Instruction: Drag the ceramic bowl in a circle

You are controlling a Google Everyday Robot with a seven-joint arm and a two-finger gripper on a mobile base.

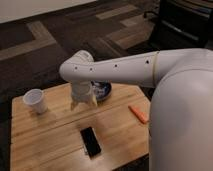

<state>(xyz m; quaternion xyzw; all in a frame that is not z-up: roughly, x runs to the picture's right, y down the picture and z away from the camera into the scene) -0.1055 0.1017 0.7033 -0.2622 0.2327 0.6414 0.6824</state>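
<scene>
The ceramic bowl (103, 90) is dark blue with a paler patterned inside. It sits on the wooden table (55, 135) near the far edge, and its left part is hidden behind my wrist. My gripper (83, 104) points down at the table just left of the bowl; whether it is touching the bowl's left rim or not, I cannot tell. The white arm reaches in from the right above the bowl.
A white cup (36, 100) stands at the table's left. A black phone (91, 141) lies flat toward the front middle. An orange stick-like object (139, 114) lies at the right. My large white arm body fills the right side. Dark carpet surrounds the table.
</scene>
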